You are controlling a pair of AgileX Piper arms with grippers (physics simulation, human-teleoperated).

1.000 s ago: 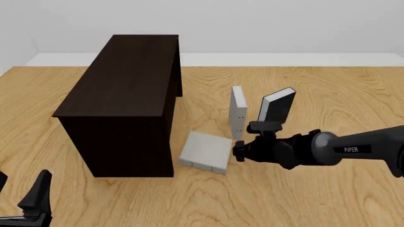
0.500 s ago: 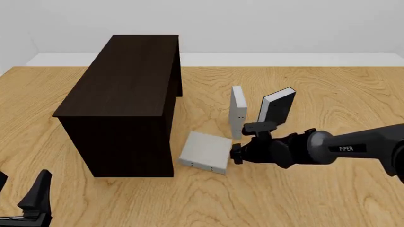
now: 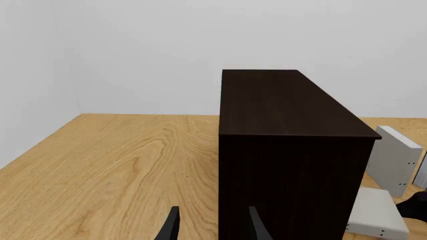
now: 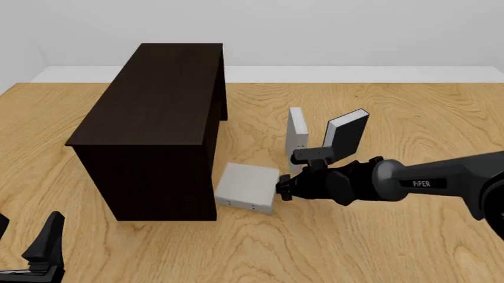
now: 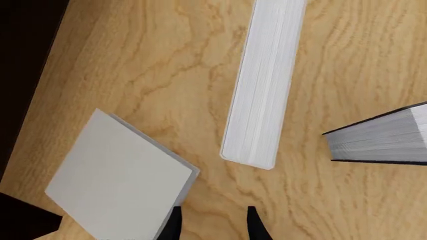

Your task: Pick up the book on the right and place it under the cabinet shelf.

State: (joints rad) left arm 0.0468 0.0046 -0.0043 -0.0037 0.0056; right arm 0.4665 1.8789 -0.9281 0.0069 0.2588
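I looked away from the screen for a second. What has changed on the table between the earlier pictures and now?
The right gripper moved left toward the cabinet, and the flat grey book slid left with it, now almost against the cabinet's side. From the wrist view the fingers stand open at the book's corner, not clamped on it. The standing grey book, the black book and the left gripper stayed put.

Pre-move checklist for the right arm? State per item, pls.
1. Right gripper open, nothing between its fingers: ok.
2. Flat grey book under the shelf: not ok, it lies on the table beside the cabinet.
3. Room under the shelf board: cannot tell, the cabinet side facing the book is too dark.
4. Upright grey book and black book apart from the fingers: ok.
5. Left gripper open, away from the books: ok.
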